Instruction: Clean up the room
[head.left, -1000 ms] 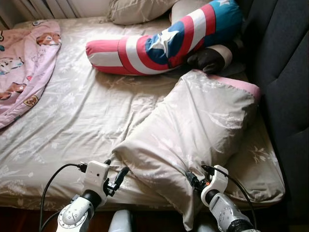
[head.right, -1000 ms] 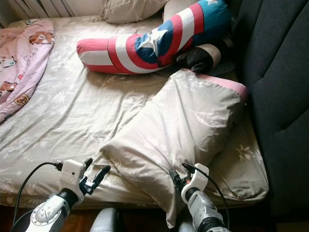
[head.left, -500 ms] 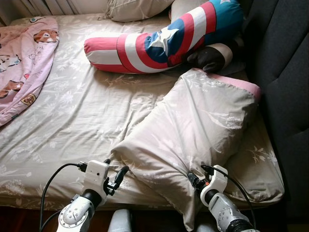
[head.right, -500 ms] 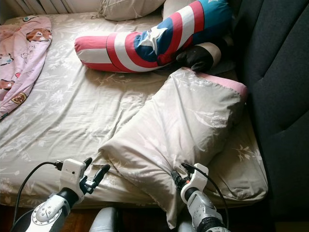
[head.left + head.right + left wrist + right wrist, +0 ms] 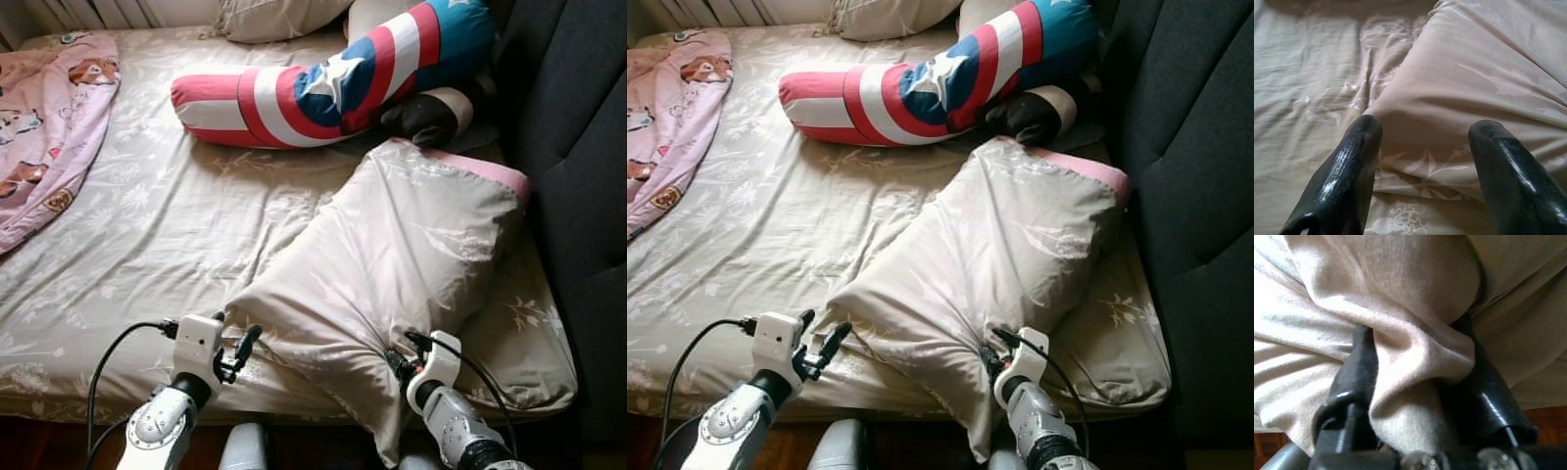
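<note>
The right hand (image 5: 400, 364) pinches the near corner of the pillow (image 5: 392, 264) on the bed (image 5: 147, 225); the left hand (image 5: 238, 350), open, is by its left corner.

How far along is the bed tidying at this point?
Early. In hand: the right claw is shut on a fold of the beige pillow, which lies askew; the left claw is open at its near corner. Left: the pink blanket is still bunched and the striped bolster lies across the bed.
</note>
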Tool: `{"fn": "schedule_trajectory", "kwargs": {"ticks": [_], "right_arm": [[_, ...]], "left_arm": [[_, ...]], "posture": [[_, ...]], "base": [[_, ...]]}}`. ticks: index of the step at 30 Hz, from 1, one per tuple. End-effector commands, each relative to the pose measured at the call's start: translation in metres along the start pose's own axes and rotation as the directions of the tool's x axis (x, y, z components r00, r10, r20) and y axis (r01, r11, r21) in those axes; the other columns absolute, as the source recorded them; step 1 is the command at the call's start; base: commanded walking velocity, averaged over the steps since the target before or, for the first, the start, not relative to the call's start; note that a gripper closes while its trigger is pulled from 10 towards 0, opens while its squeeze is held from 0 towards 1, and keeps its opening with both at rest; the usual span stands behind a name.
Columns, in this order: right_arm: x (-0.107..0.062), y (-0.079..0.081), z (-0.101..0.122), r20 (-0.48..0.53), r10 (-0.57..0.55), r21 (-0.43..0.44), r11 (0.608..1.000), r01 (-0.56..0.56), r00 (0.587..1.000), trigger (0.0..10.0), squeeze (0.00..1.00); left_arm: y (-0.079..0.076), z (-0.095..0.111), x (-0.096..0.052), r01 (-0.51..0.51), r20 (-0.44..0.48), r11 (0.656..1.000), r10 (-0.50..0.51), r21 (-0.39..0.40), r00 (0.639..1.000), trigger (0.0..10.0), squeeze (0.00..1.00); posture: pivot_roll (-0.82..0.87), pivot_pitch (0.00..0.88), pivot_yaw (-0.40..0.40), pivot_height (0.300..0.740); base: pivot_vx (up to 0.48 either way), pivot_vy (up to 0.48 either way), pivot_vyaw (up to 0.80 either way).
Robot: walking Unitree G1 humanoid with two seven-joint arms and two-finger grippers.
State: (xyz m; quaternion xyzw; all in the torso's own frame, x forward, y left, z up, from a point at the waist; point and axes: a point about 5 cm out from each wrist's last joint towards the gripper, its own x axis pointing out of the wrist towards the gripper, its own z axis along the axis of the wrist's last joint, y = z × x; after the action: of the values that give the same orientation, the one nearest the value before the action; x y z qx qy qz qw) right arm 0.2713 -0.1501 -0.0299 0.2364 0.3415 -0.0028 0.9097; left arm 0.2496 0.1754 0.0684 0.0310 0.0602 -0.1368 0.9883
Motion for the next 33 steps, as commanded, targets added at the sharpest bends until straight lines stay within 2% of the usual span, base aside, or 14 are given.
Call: {"fn": "schedule_trajectory", "kwargs": {"ticks": [1, 6, 11, 12, 14, 15, 16, 17, 20, 23, 26, 27, 28, 33], "right_arm": [[-0.007, -0.018, -0.029, -0.121, -0.083, 0.005, 0.996, 0.084, 0.989, 0.0, 0.00], [-0.009, -0.028, -0.019, -0.086, -0.139, -0.032, 0.990, 0.136, 0.987, 0.0, 0.00], [-0.018, -0.060, 0.016, 0.029, -0.238, -0.134, 0.961, 0.240, 0.971, 0.0, 0.00], [-0.026, -0.078, 0.028, 0.065, -0.301, -0.188, 0.933, 0.308, 0.951, 0.0, 0.00], [-0.032, -0.091, 0.038, 0.094, -0.343, -0.239, 0.903, 0.356, 0.934, 0.0, 0.00], [-0.041, -0.107, 0.049, 0.130, -0.391, -0.243, 0.879, 0.411, 0.911, 0.0, 0.00], [-0.041, -0.107, 0.049, 0.130, -0.391, -0.243, 0.879, 0.411, 0.911, 0.0, 0.00], [-0.053, -0.124, 0.059, 0.165, -0.447, -0.219, 0.852, 0.475, 0.879, 0.0, 0.00], [-0.065, -0.141, 0.068, 0.193, -0.506, -0.225, 0.811, 0.540, 0.841, 0.0, 0.00], [-0.088, -0.167, 0.086, 0.253, -0.597, -0.268, 0.713, 0.648, 0.761, 0.0, 0.00], [-0.100, -0.178, 0.096, 0.282, -0.632, -0.265, 0.672, 0.692, 0.722, 0.0, 0.00], [-0.108, -0.185, 0.104, 0.303, -0.657, -0.274, 0.634, 0.723, 0.691, 0.0, 0.00], [-0.108, -0.185, 0.104, 0.303, -0.657, -0.274, 0.634, 0.723, 0.691, 0.0, 0.00], [-0.128, -0.200, 0.120, 0.350, -0.710, -0.253, 0.556, 0.792, 0.610, 0.0, 0.00]], "left_arm": [[0.006, -0.005, -0.002, -0.028, -0.012, 1.000, 0.028, -0.013, 1.000, 10.0, 0.00], [0.004, -0.007, 0.004, -0.029, -0.010, 0.999, 0.029, -0.020, 1.000, 10.0, 0.00], [0.000, -0.010, 0.011, -0.027, -0.013, 0.999, 0.027, -0.038, 1.000, 10.0, 0.00], [-0.001, -0.012, 0.012, -0.024, -0.013, 0.999, 0.023, -0.043, 1.000, 10.0, 0.00], [-0.001, -0.012, 0.013, -0.023, -0.013, 0.999, 0.023, -0.045, 1.000, 10.0, 0.00], [0.000, -0.013, 0.012, -0.027, -0.011, 0.999, 0.026, -0.046, 1.000, 10.0, 0.00], [0.000, -0.013, 0.012, -0.027, -0.011, 0.999, 0.026, -0.046, 1.000, 10.0, 0.00], [0.002, -0.015, 0.011, -0.033, -0.013, 0.998, 0.032, -0.044, 0.999, 10.0, 0.00], [0.003, -0.017, 0.012, -0.038, -0.014, 0.998, 0.038, -0.041, 0.999, 10.0, 0.00], [0.003, -0.017, 0.015, -0.037, -0.008, 0.999, 0.037, -0.037, 0.999, 10.0, 0.00], [0.003, -0.016, 0.016, -0.033, -0.004, 0.999, 0.033, -0.034, 0.999, 10.0, 0.00], [0.003, -0.016, 0.017, -0.028, -0.002, 0.999, 0.027, -0.032, 1.000, 10.0, 0.00], [0.003, -0.016, 0.017, -0.028, -0.002, 0.999, 0.027, -0.032, 1.000, 10.0, 0.00], [0.003, -0.016, 0.019, -0.020, 0.002, 0.999, 0.020, -0.028, 1.000, 10.0, 0.00]], "posture": [[0.12, 0.227, 0.052, 0.656], [0.08, 0.200, 0.041, 0.656], [0.02, 0.169, 0.027, 0.656], [0.01, 0.160, 0.023, 0.656], [0.00, 0.151, 0.018, 0.656], [-0.01, 0.146, 0.015, 0.656], [-0.01, 0.146, 0.015, 0.656], [-0.01, 0.138, 0.012, 0.656], [-0.02, 0.128, 0.011, 0.656], [-0.02, 0.117, 0.015, 0.656], [-0.03, 0.110, 0.021, 0.656], [-0.03, 0.108, 0.022, 0.656], [-0.03, 0.108, 0.022, 0.656], [-0.03, 0.097, 0.031, 0.656]], "base": [[0.000, 0.000, 0.00], [0.000, 0.000, 0.00], [0.000, 0.000, 0.00], [0.000, 0.000, 0.00], [0.000, 0.000, 0.00], [0.000, 0.000, 0.00], [0.000, 0.000, 0.00], [0.000, 0.000, 0.00], [0.000, 0.000, 0.00], [0.000, 0.000, 0.00], [0.000, 0.000, 0.00], [0.000, 0.000, 0.00], [0.000, 0.000, 0.00], [0.000, 0.000, 0.00]]}}
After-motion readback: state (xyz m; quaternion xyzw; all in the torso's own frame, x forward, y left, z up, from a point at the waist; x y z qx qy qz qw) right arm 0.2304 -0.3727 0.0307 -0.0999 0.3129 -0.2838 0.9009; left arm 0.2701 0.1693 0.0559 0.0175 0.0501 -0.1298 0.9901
